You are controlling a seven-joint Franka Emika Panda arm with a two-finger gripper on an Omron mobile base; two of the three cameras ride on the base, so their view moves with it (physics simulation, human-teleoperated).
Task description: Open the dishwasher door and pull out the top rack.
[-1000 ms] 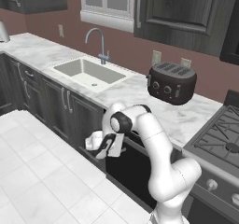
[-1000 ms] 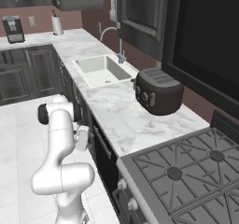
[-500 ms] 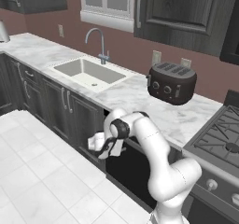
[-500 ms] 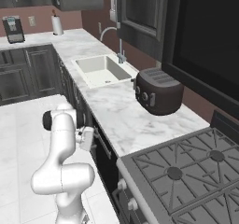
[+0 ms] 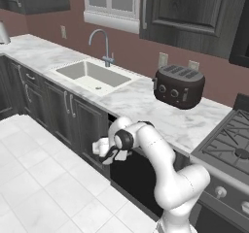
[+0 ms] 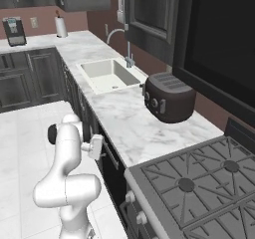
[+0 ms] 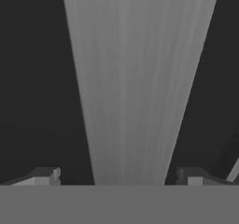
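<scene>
The dishwasher door (image 5: 131, 179) is a flat black panel under the marble counter, standing shut, so the top rack is hidden behind it. My gripper (image 5: 113, 155) is pressed up to the door's upper left part, low in front of the counter edge. From the right side, the door (image 6: 115, 183) and its grey bar handle (image 6: 110, 156) show just beyond the gripper (image 6: 103, 150). Close up, the handle (image 7: 140, 87) runs as a wide grey bar between my two fingertips (image 7: 45, 175); the gripper (image 7: 116, 178) is open, with a gap on each side of the bar.
Dark wood-grain cabinet doors (image 5: 73, 116) stand left of the dishwasher. The oven front with knobs (image 5: 221, 192) and the stove (image 5: 231, 144) are to its right. A sink (image 5: 90, 76) and a black toaster (image 5: 179, 85) sit on the counter. White tile floor (image 5: 44, 188) lies behind the hand.
The arm has sunk a little and the hand has eased closer to the door front. The jaws have stayed wide apart.
</scene>
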